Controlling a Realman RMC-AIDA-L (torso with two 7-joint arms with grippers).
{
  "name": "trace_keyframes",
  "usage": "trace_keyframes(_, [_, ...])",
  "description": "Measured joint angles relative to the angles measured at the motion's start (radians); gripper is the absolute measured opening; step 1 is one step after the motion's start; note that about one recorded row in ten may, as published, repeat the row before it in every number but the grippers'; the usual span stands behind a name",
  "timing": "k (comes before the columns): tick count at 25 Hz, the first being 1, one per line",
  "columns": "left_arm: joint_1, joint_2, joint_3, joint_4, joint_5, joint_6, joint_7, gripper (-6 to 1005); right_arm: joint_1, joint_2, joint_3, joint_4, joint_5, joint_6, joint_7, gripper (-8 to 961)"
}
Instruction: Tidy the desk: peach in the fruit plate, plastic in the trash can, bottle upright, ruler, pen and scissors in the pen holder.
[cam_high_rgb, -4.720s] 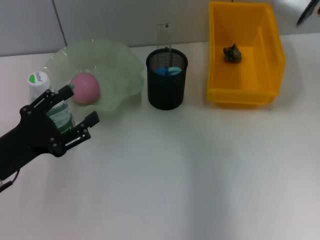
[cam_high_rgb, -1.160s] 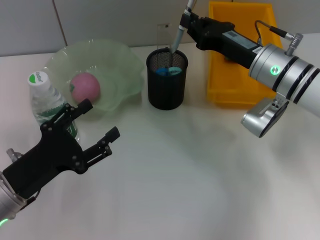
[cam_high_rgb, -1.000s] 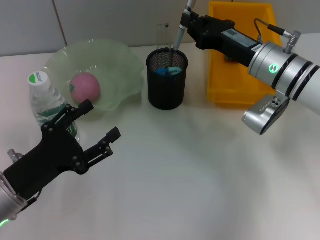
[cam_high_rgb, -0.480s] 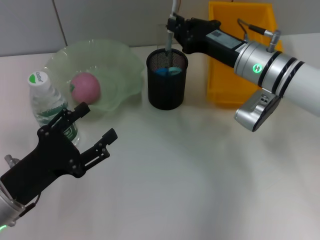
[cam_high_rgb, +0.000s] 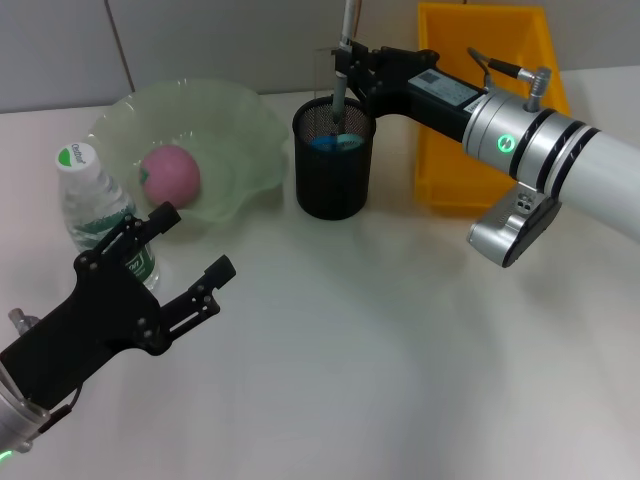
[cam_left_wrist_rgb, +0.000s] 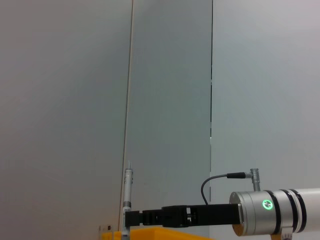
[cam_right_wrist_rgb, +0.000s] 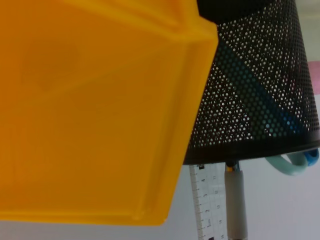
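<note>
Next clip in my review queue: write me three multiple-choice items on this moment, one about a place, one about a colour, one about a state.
1. Where is the peach?
A. in the green fruit plate
B. in the yellow trash can
C. on the bare table

2. What colour is the pen holder?
A. white
B. black
C. red

3. How is the bottle standing?
A. on its side
B. upside down
C. upright

Key: 1 A, the pink fruit rests in the green dish. 2 B, the mesh cup is black, with the right gripper holding the pen over it. 3 C, its cap points up, behind the open left gripper.
</note>
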Motion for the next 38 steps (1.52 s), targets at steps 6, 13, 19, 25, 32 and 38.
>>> trace_keyframes(6, [0.003, -0.001, 0.0, -0.001, -0.001, 0.014, 0.005, 844, 0.0, 0.001, -0.001, 0.011, 0.003, -0.007, 0.0, 123])
trace_keyframes(13, [0.006, -0.002, 0.0, -0.002, -0.001, 0.028, 0.019, 844, -0.008, 0.004, -0.009, 0.024, 0.036, -0.016, 0.0, 122])
trace_keyframes(19, [0.006, -0.002, 0.0, -0.001, -0.012, 0.052, 0.036, 844, -0.017, 0.005, -0.008, 0.029, 0.052, -0.027, 0.006, 209])
trace_keyframes(25, [0.014, -0.002, -0.001, -0.002, -0.024, 0.066, 0.057, 844, -0.018, 0.007, -0.022, 0.035, 0.073, -0.054, 0.017, 338])
trace_keyframes(32, [0.02, -0.002, -0.002, -0.017, -0.035, 0.076, 0.088, 844, -0.021, 0.007, -0.021, 0.035, 0.117, -0.113, 0.058, 500])
trace_keyframes(38, [0.013, -0.002, 0.001, -0.019, -0.036, 0.069, 0.089, 844, -0.05, 0.007, -0.023, 0.036, 0.205, -0.255, 0.25, 572])
